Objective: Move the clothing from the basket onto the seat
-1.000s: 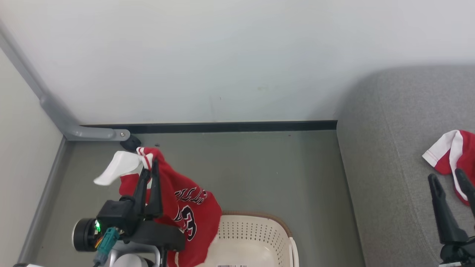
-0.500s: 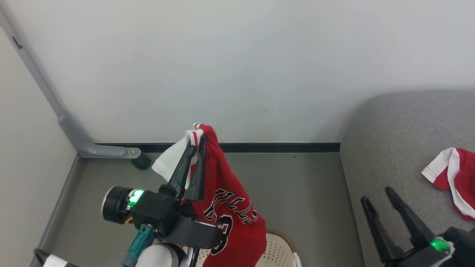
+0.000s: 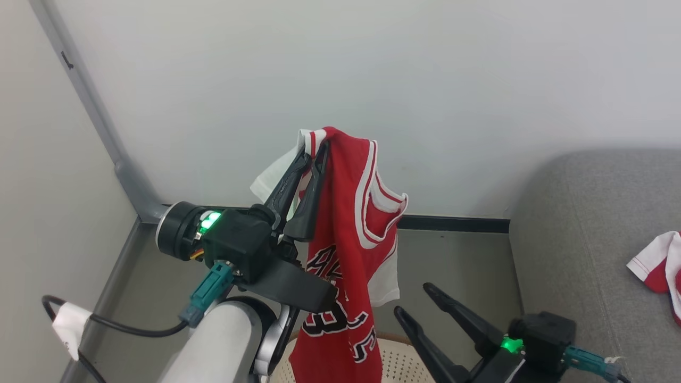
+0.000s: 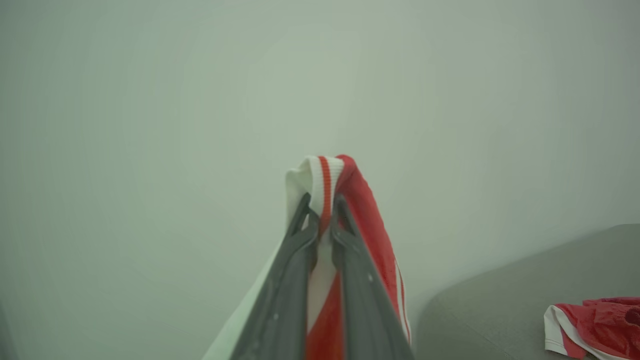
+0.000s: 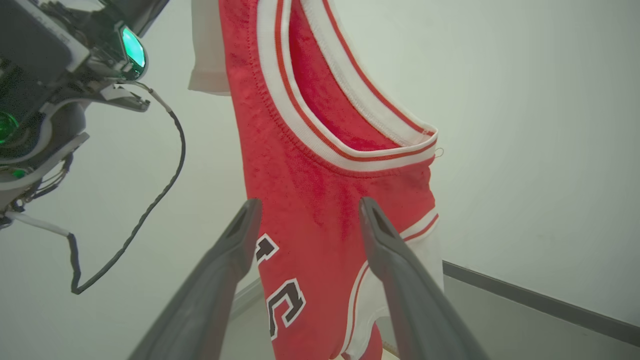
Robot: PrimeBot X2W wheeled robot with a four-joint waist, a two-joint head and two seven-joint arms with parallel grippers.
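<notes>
Pinching the white striped trim of the red jersey point(image 3: 351, 223) tight in the left gripper point(image 3: 315, 150), with the pale forearm rising from 7 o'clock in the head view and the fingers slanting toward 1 o'clock against the wall point(image 3: 425, 80). Hangs straight down from that clamp, dark lettering outward, hem reaching 6 o'clock over the basket point(image 3: 396, 359), seen as a patch of perforated wall and brown rim. Holds the right gripper point(image 3: 414, 299) released at 5 o'clock, fingers spread and aimed toward 10 o'clock at the jersey's side, near the cloth with a gap showing. At 3 o'clock, on the grey seat point(image 3: 580, 239), lies a second red garment point(image 3: 659, 266), well apart from both arms. Leaves bare floor point(image 3: 457, 266) between basket and seat edge, bounded at 12 o'clock by dark skirting point(image 3: 452, 223).
</notes>
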